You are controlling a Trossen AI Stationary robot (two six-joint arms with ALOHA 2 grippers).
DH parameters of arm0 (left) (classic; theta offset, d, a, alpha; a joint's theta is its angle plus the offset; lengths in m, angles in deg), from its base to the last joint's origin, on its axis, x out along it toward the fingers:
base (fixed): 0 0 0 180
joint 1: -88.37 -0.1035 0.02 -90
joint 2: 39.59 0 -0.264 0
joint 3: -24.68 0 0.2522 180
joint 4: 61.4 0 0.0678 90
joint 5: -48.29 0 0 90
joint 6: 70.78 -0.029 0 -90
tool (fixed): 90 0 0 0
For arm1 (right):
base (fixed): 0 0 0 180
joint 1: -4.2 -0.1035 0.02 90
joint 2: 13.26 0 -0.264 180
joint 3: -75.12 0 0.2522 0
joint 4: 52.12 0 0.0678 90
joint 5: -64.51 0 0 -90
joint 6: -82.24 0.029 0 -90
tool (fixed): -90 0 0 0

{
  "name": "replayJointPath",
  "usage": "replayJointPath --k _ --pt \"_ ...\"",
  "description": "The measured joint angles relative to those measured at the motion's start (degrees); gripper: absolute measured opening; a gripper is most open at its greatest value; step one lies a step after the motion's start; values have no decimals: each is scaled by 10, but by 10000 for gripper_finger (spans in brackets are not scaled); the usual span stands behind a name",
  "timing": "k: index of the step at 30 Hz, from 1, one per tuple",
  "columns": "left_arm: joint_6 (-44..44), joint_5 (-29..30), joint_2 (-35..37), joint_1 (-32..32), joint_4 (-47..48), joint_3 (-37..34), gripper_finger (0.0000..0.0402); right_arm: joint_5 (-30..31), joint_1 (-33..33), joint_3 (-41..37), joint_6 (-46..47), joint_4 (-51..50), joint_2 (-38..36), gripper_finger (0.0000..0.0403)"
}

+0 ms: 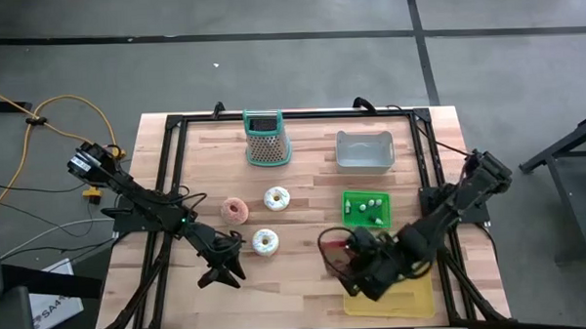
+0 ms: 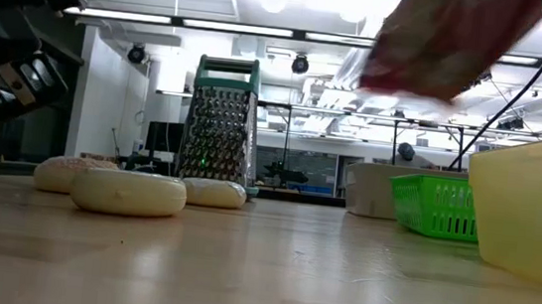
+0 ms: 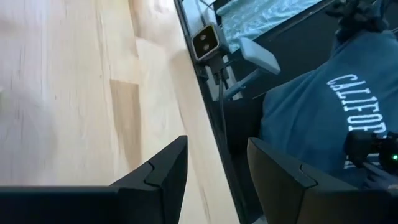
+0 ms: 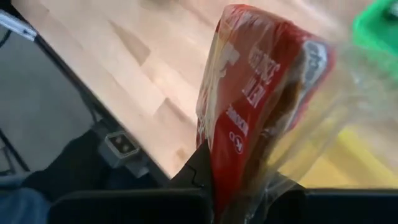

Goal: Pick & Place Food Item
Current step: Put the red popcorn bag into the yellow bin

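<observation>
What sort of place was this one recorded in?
Probably a robotics lab or workshop hall: a wooden table in a black frame on a bare concrete floor, strip lights on an open ceiling, cables loose beside the rig.

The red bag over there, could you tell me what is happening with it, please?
The right pincer is shut on the red bag and holds it off the table, beside the yellow tray at the near right. The left pincer is open and idle near the donuts. Nothing has been placed in the tray as far as the high view shows.
</observation>
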Motion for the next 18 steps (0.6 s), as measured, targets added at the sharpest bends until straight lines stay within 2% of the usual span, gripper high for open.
replayJointPath --k 7,13,18 --pt "0 -4 0 -2 -3 0 162 34 -48 0 96 -30 -26 13" --pt "0 -4 0 -1 -3 0 162 50 -108 0 229 -90 -28 13" --pt "0 -4 0 -1 -2 0 162 94 -163 -12 344 -98 -27 13"
